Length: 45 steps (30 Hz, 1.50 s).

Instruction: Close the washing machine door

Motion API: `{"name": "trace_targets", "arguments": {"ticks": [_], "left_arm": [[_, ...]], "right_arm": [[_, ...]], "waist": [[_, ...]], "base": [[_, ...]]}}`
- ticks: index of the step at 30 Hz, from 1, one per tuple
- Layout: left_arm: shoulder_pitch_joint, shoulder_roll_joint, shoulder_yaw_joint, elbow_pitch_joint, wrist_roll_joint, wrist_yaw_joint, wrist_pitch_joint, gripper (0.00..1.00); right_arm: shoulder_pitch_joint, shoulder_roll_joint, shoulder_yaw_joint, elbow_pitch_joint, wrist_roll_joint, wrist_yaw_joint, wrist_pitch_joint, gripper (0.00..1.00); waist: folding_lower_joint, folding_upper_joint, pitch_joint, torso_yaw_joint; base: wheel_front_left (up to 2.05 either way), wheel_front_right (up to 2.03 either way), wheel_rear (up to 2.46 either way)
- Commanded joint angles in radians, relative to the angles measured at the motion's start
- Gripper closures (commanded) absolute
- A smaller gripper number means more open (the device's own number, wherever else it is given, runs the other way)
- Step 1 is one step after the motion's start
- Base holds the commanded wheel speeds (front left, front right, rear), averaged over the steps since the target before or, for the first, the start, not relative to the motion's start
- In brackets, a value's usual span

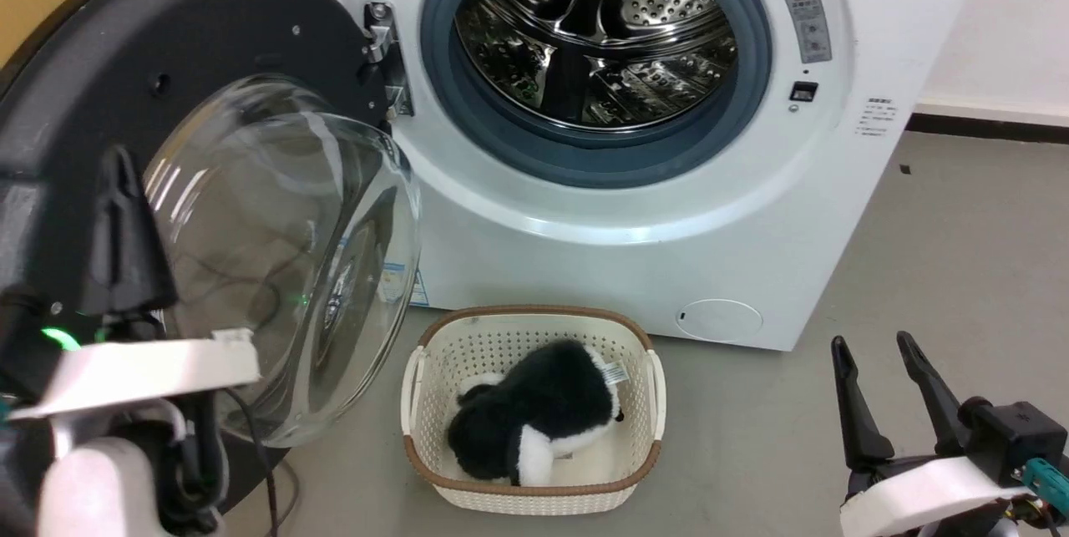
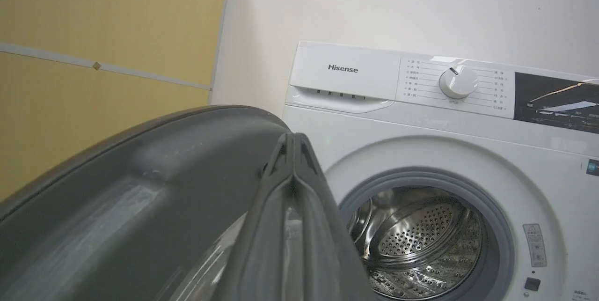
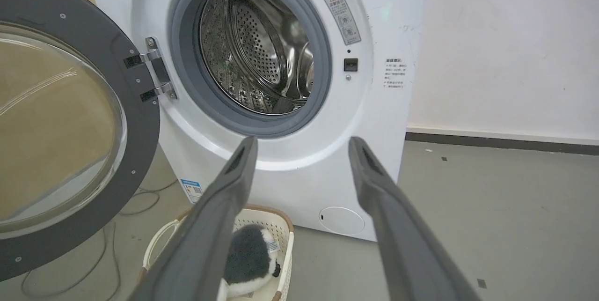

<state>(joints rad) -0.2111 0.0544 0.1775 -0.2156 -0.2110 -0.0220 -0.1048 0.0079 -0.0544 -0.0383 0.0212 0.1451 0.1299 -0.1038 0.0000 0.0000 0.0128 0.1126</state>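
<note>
The washing machine door (image 1: 125, 44) stands swung wide on its hinge (image 1: 380, 44), inner face and bulging glass window (image 1: 276, 253) turned toward the robot. The steel drum (image 1: 593, 27) of the washing machine (image 1: 752, 211) is fully exposed. The task, judged from this, has its whole swing left to do.

The left tool (image 2: 292, 144) has its two fingers pressed together with nothing between them. That suits a push: fingers pressed together make one stiff blunt point for nudging a broad panel, where a pinch has no edge to take. From its wrist view the door's black ring curves just to the left of and beneath the fingers, the glass lies below them, and the open drum sits ahead and to the right, beyond the fingertips. In the head view the fingers overlap the door's ring beside the glass. Whether they actually touch it cannot be told.

The right tool (image 1: 873, 345) hangs low with its fingers spread apart and empty, well clear of the door's path, probably parked so that the panel can sweep shut unhindered. From it, the machine's front is straight ahead, the door is ahead and off to its left, and the cream basket (image 1: 534, 313) holding a black-and-white plush toy (image 1: 534, 420) sits on the floor (image 1: 960, 270) between that tool and the machine, low and to its left.

The basket lies under the door's arc rather than in it, so it looks unlikely to block the closing.
</note>
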Motion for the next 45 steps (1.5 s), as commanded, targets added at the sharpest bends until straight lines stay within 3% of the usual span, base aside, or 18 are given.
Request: {"name": "trace_targets", "arguments": {"ticks": [1,9,19,26,34,45], "left_arm": [[-0.034,0.010,0.026,-0.013,-0.027,-0.011,-0.010,1.00],[-0.100,0.064,0.094,-0.022,-0.110,-0.022,-0.006,1.00],[-0.204,0.135,0.232,0.052,-0.327,0.010,0.084,1.00],[-0.218,0.175,0.308,0.158,-0.470,0.042,0.196,1.00],[-0.193,0.179,0.374,0.249,-0.660,0.039,0.354,1.00],[-0.064,0.133,0.398,0.288,-0.888,-0.059,0.592,1.00]], "right_arm": [[0.017,0.002,-0.004,0.005,0.014,0.000,-0.012,0.00],[0.025,0.002,-0.012,0.020,0.032,0.000,-0.026,0.00],[0.033,0.002,-0.027,0.042,0.060,0.000,-0.049,0.00],[0.033,0.003,-0.032,0.056,0.078,0.001,-0.064,0.00],[0.038,0.003,-0.041,0.069,0.097,0.001,-0.080,0.00],[0.041,0.003,-0.051,0.081,0.123,0.001,-0.105,0.00]], "waist": [[0.0000,0.0000,-0.001,0.011],[0.0000,0.0000,0.002,0.044],[0.0000,0.0000,0.008,0.100],[0.0000,0.0000,0.015,0.124],[0.0000,0.0000,0.024,0.145],[0.0000,0.0000,0.034,0.171]], "base": [[0.00,0.00,0.00],[0.00,0.00,0.00],[0.00,0.00,0.00],[0.00,0.00,0.00],[0.00,0.00,0.00],[0.00,0.00,0.00]]}}
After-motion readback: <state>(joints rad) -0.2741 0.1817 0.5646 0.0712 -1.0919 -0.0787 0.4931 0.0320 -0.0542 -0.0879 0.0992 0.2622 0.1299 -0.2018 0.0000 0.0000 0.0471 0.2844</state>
